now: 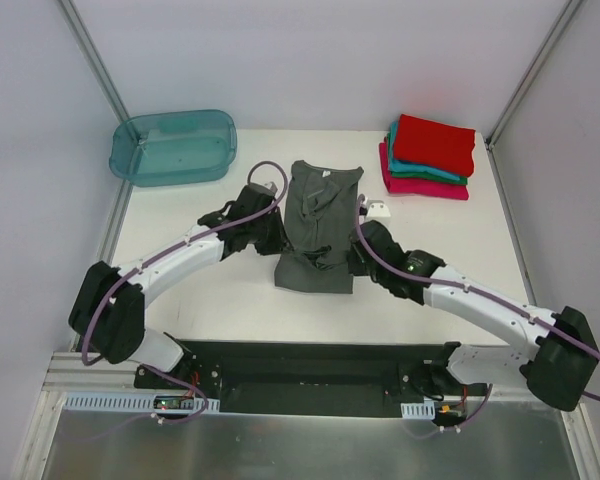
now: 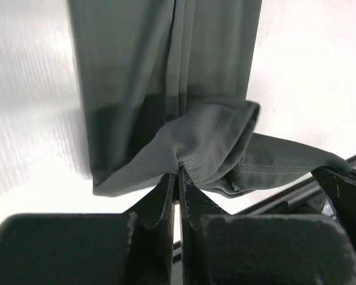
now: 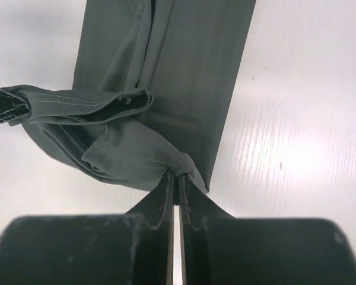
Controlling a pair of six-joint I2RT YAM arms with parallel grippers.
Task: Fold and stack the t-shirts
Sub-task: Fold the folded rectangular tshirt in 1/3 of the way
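Top external view: my white table [image 1: 180, 300] carries a translucent teal plastic tub [image 1: 175, 147] at its far left corner, a dark grey cloth t-shirt [image 1: 315, 215] at its middle, and folded red, teal and pink t-shirts [image 1: 430, 158] stacked at its far right corner. My left gripper [image 2: 178, 178] and right gripper [image 3: 177, 178] each pinch the grey shirt's stitched hem tight.

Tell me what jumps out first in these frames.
The dark grey t-shirt lies mid-table, folded into a long strip, with the left gripper and right gripper each shut on a bunched bit of its hem, one from either side. At the far right, a stack of folded shirts, red on top, stands out; a teal tub sits far left.
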